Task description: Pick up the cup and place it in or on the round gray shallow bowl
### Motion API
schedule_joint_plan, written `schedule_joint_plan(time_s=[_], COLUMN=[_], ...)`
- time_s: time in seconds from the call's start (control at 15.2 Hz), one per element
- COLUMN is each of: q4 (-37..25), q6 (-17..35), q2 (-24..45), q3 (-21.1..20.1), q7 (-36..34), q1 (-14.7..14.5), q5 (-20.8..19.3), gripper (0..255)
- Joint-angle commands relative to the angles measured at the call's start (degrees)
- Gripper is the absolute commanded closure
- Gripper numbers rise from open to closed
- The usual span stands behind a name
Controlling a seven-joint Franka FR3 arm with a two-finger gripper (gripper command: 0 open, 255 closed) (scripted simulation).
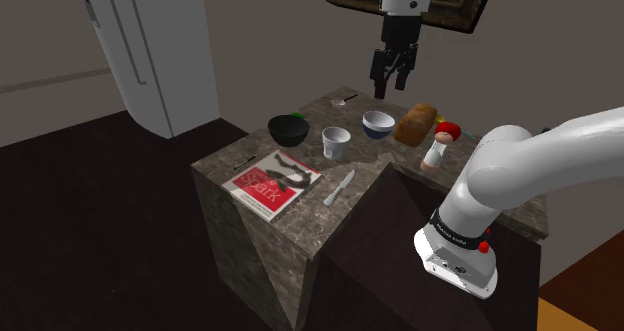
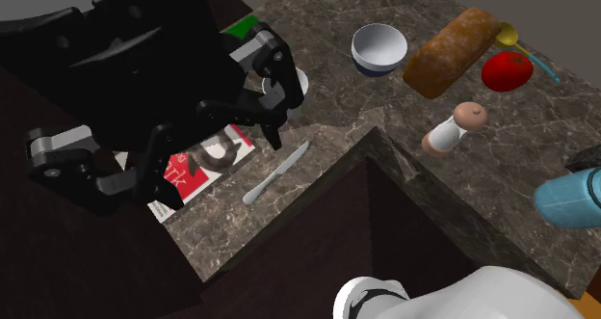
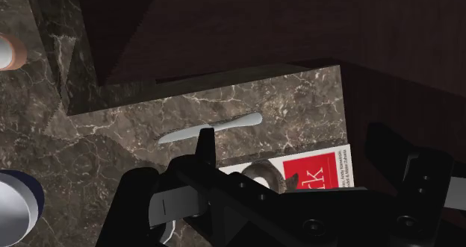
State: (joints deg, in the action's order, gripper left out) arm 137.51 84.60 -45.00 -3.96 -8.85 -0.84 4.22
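- Your gripper (image 1: 390, 86) hung high over the near part of the counter (image 1: 305, 217), its fingers spread apart and clasping nothing
- Down on that dark marbled top you had the cup (image 1: 334, 141) — white and upright — well apart from the gripper
- Just beside the cup, toward the shoulder view's right, sat the round bowl (image 1: 378, 124), pale grey inside and dark blue outside; a black bowl (image 1: 288, 130) stood on the cup's other side
- Nearer the front edge lay a knife (image 1: 337, 187) and a red magazine (image 1: 272, 182)
- Beyond the round bowl you could see a loaf (image 1: 415, 124), a red fruit (image 1: 447, 130) and a shaker (image 1: 432, 157) — all apart from the cup
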Motion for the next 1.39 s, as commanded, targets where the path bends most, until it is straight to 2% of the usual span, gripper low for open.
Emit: schedule_joint_plan(time_s=[0.0,0.66,0.99,1.32], q4=[0.0,5.0,4.4,1.6], q6=[0.0,16.3,24.3,31.6], q2=[0.0,10.9,19.5,29.6], q3=[0.0,9.2,13.6,17.7], q7=[0.0,11.5,17.3,23.5], q1=[0.0,3.3,4.5,5.2], q5=[0.0,-5.0,-6.0,-5.0], gripper=[0,0,0,0])
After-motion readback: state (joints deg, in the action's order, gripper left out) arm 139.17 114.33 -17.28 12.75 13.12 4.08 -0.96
